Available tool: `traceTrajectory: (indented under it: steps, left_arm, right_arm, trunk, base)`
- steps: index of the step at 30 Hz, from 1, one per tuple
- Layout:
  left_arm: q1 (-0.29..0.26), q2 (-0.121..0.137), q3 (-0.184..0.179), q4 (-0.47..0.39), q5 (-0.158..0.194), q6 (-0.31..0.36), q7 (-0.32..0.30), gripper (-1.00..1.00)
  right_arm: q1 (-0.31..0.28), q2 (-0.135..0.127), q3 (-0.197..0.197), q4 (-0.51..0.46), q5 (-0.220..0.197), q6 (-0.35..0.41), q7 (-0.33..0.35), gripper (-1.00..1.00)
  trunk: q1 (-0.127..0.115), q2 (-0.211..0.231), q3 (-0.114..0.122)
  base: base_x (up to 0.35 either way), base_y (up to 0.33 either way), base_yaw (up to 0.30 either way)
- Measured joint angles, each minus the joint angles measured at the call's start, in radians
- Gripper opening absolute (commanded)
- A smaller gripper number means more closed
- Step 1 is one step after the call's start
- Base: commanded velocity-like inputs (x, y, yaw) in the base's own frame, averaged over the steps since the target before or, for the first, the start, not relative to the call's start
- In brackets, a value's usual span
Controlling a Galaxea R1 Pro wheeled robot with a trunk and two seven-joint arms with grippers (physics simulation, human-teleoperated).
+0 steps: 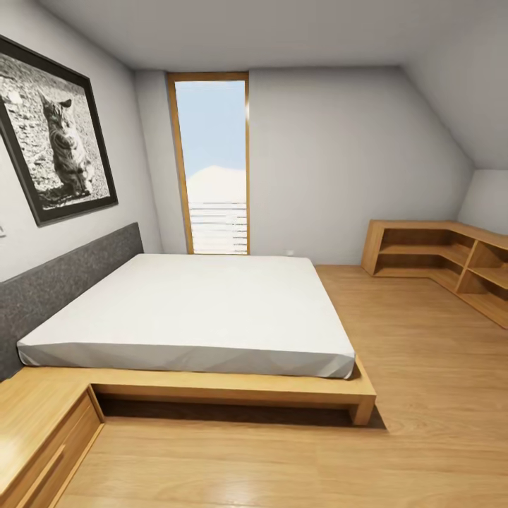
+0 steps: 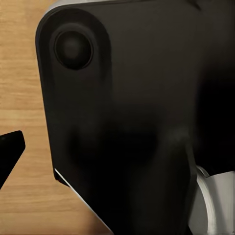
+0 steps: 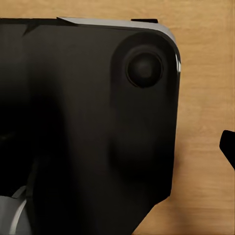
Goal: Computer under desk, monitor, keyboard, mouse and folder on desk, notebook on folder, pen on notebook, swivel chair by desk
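Note:
I am in the bedroom [image 1: 339, 162], which has pale grey walls, a sloped ceiling and a light wood floor [image 1: 430, 423]. In the left wrist view a broad black part of my own body [image 2: 132, 122] hangs over the wood floor, and one dark fingertip [image 2: 9, 152] pokes in at the edge. The right wrist view is much the same: a black body panel [image 3: 88, 122] above the floor and a dark fingertip [image 3: 228, 147] at the edge. Neither wrist view shows both fingers, so I cannot tell how either gripper stands.
A low wooden bed [image 1: 233, 388] with a white mattress [image 1: 204, 310] and grey headboard [image 1: 63, 282] stands ahead. A wooden nightstand [image 1: 39, 430] is near left. Low open shelves [image 1: 451, 257] run along the right corner. A tall window [image 1: 215, 169] is at the back. Open floor lies right of the bed.

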Motion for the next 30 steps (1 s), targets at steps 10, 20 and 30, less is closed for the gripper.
traceTrajectory:
  steps: [10,20,30]
  left_arm:
    - [0.000,0.000,0.000,0.000,0.000,0.000,-0.001,1.00]
    - [0.000,0.000,0.001,0.000,0.000,-0.005,0.000,1.00]
    - [0.000,0.000,0.007,-0.004,0.005,-0.011,-0.005,1.00]
  right_arm:
    - [0.000,-0.002,0.004,-0.001,0.003,-0.002,-0.001,1.00]
    - [0.000,-0.003,0.004,-0.006,0.006,-0.003,-0.002,1.00]
    - [0.000,-0.007,-0.005,-0.076,0.000,-0.059,-0.005,1.00]
  trunk:
    - [-0.038,0.070,0.031]
    - [-0.077,0.140,0.055]
    - [-0.115,0.210,0.073]
  base:
    - [0.000,0.000,0.000]
    - [0.000,0.000,-0.117]
    - [0.000,0.000,-0.178]
